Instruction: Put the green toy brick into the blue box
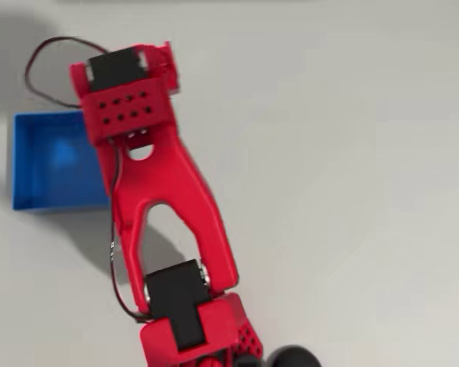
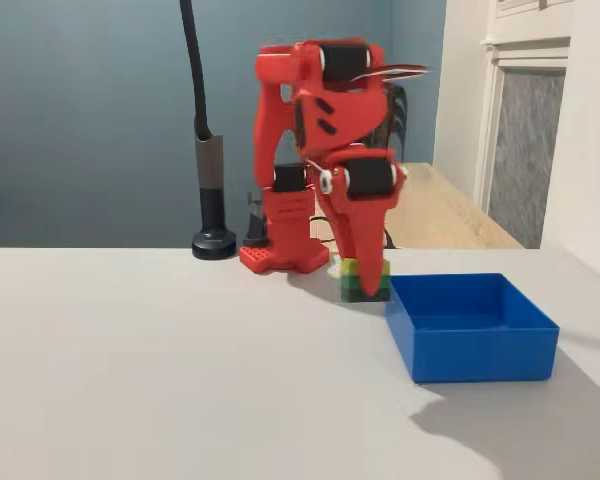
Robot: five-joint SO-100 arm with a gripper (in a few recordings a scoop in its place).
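**Fixed view: brick at the fingertips, box empty**

Fixed view puts the green toy brick (image 2: 363, 279) just above the white table (image 2: 140, 370), right at the tips of the red gripper (image 2: 364, 268), whose fingers come straight down onto it. The fingers look drawn in narrow around the brick, though I cannot tell from the picture of them alone whether they actually pinch it or only touch its top. The brick has been lifted off the table. The blue box (image 2: 472, 327) stands just beside the gripper, to its right in this view, and nothing lies on its floor. So the reach and the grasp seem done and the lift begun; by my reading the short carry over the near wall and the release are left.

Overhead, the red arm (image 1: 164, 191) stretches across the table with its wrist end next to the blue box (image 1: 50, 164). From the side it is folded high, forearm pointing steeply down.
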